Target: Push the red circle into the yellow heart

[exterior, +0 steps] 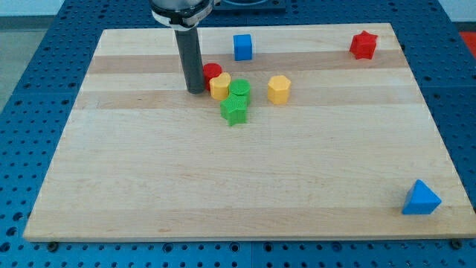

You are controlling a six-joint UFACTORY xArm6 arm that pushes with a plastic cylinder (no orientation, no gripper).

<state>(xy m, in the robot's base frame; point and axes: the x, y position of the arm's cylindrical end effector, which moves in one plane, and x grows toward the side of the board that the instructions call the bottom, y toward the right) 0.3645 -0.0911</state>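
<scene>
The red circle (pixel 212 72) lies near the board's top centre, touching the yellow heart (pixel 219 87) just below and to its right. My tip (pixel 196 91) rests on the board just left of both, against or almost against the red circle's left side. The dark rod rises from it toward the view's top. A green circle (pixel 239 90) touches the yellow heart's right side, and a green star (pixel 233 112) lies just below that.
A yellow hexagon (pixel 279 88) sits right of the cluster. A blue cube (pixel 242 47) is at the top centre, a red star (pixel 364 45) at the top right, and a blue triangle (pixel 421 199) at the bottom right near the wooden board's edge (pixel 245 237).
</scene>
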